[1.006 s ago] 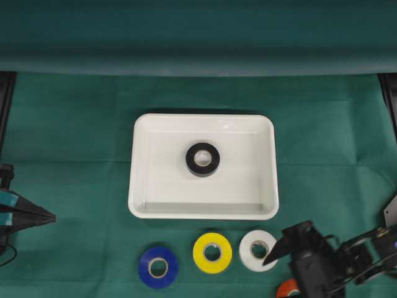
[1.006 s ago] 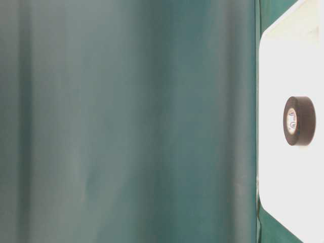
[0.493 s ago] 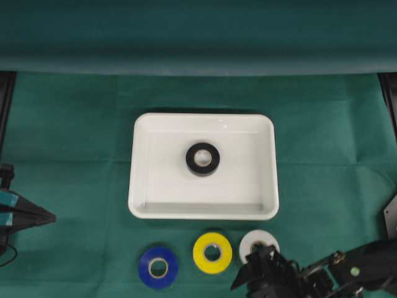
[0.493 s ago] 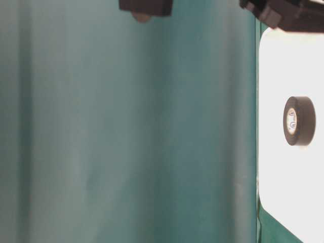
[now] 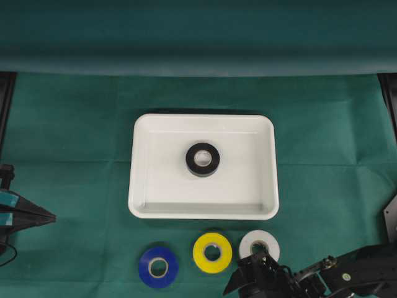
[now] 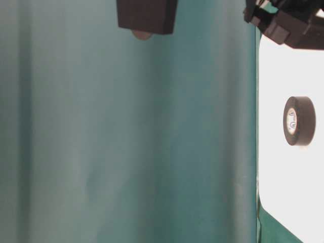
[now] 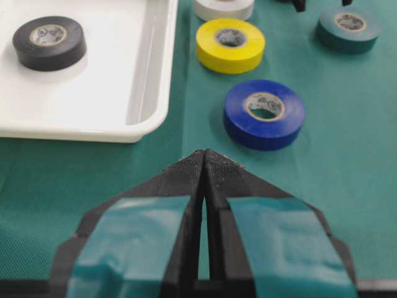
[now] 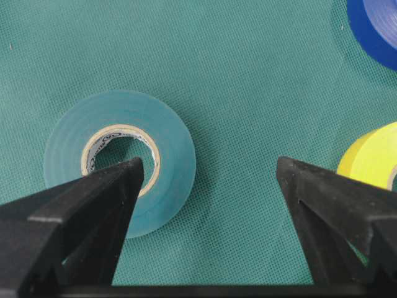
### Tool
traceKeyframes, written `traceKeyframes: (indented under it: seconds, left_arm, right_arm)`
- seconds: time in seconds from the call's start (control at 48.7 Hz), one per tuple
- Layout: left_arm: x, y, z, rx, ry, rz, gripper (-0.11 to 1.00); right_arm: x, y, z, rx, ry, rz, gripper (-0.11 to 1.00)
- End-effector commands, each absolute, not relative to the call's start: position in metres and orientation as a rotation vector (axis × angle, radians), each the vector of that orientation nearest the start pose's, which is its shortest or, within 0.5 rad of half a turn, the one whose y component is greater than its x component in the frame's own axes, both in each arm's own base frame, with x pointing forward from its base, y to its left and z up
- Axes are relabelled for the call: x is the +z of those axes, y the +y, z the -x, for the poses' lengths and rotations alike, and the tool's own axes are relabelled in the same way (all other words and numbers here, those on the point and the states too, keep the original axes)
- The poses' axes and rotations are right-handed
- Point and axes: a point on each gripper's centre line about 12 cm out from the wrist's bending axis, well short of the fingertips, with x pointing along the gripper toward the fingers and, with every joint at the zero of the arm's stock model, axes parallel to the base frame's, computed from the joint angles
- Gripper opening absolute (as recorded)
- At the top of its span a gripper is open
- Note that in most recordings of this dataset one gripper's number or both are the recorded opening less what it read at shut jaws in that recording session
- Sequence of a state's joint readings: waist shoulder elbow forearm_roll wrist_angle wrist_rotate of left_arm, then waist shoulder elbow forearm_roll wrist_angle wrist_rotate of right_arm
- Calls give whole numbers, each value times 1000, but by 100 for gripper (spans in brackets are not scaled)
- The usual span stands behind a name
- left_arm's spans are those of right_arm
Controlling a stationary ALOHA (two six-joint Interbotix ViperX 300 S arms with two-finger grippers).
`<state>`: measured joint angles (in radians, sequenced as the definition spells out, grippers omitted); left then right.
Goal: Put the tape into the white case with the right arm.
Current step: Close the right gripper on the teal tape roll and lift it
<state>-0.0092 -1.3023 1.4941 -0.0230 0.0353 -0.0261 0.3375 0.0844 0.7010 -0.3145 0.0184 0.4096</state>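
Observation:
The white case point(image 5: 161, 186) lies mid-table with a black tape roll point(image 5: 203, 159) flat inside it. In front of it stand a blue roll point(image 5: 158, 267), a yellow roll point(image 5: 212, 252) and a white roll point(image 5: 259, 245). My right gripper point(image 5: 243, 284) hovers low at the front edge, just below the white roll. In the right wrist view it point(image 8: 211, 171) is open, and the left fingertip point(image 8: 118, 180) covers the hole of a teal-green roll point(image 8: 167, 139) lying flat on the cloth. Nothing is between the fingers. My left gripper point(image 7: 205, 156) is shut and holds nothing, far left.
In the left wrist view the case wall point(image 7: 149, 74) is to the left, with the yellow roll point(image 7: 230, 45), blue roll point(image 7: 264, 113) and teal-green roll point(image 7: 349, 28) beyond. Black arm parts point(image 6: 147, 15) hang at the top of the table-level view. Green cloth covers the table.
My right arm has swung left along the front edge, from right of the white roll to below it. An orange roll seen earlier is now covered. The left arm has not moved.

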Motion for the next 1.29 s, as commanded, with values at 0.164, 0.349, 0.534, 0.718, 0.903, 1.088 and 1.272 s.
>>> traceKeyframes:
  seconds: [0.164,0.349,0.534,0.718,0.903,1.088,1.272]
  left_arm:
    - [184,-2,-138,-6,218,48,0]
    - [184,-2,-138,-6,221,48,0]
    - [184,-2,-138,-6,218,48,0]
    - [184,-2,-138,-6,221,48,0]
    - [184,-2,-138,-6,220,48,0]
    - [184,-2,-138,-6,220,48,0]
    - [184,-2,-138,-6,218,48,0]
  right_arm:
    - [128,136,-368,294,784,50,74]
    - [114,136,-372,287,821,58,74]
    - [106,137,-377,275,857,70,74]
    - [104,137,-379,265,877,77,73]
    - [106,137,-381,263,872,76,72]
    - [110,137,-381,256,879,79,25]
    - [111,135,-381,242,898,81,1]
